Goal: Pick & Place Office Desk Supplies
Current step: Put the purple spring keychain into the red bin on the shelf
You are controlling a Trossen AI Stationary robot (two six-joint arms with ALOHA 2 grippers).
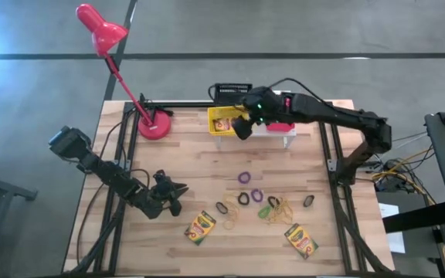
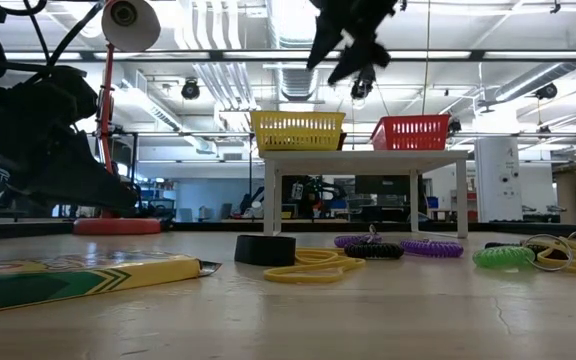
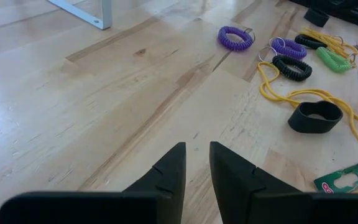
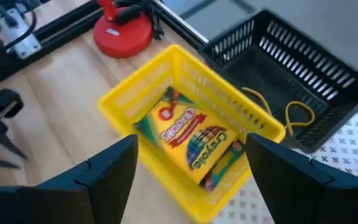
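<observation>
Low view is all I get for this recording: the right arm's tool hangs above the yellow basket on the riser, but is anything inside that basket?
Observer: Yes. The right wrist view shows one crayon box lying in the yellow basket.
Operator: Is that tool carrying anything?
Observer: No. The right tool is open and empty, directly over the basket.
Operator: Anything in the dark basket behind it?
Observer: The black basket holds a yellow rubber band.
</observation>
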